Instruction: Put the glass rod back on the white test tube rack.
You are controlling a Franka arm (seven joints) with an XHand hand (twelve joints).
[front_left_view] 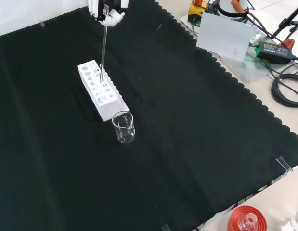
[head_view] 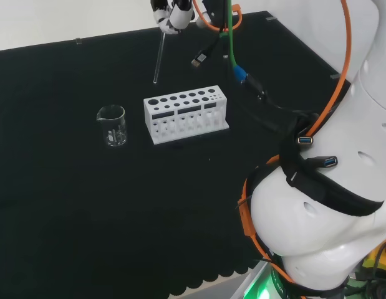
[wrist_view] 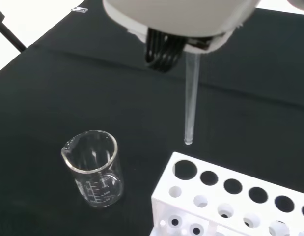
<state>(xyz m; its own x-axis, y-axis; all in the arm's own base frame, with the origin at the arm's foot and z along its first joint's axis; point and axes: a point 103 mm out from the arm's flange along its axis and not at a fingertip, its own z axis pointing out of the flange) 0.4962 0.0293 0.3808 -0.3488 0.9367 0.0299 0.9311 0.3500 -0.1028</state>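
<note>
Glass rod (head_view: 159, 57) pinched upright by hand (head_view: 169, 15), tip above white rack (head_view: 185, 114) near worktop's far edge. Insertion step; tip must be aligned over hole, then lowered.

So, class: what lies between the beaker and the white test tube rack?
Nothing: in the head view a bare strip of black cloth separates the beaker from the rack. The glass rod hangs above, in the hand.
</note>
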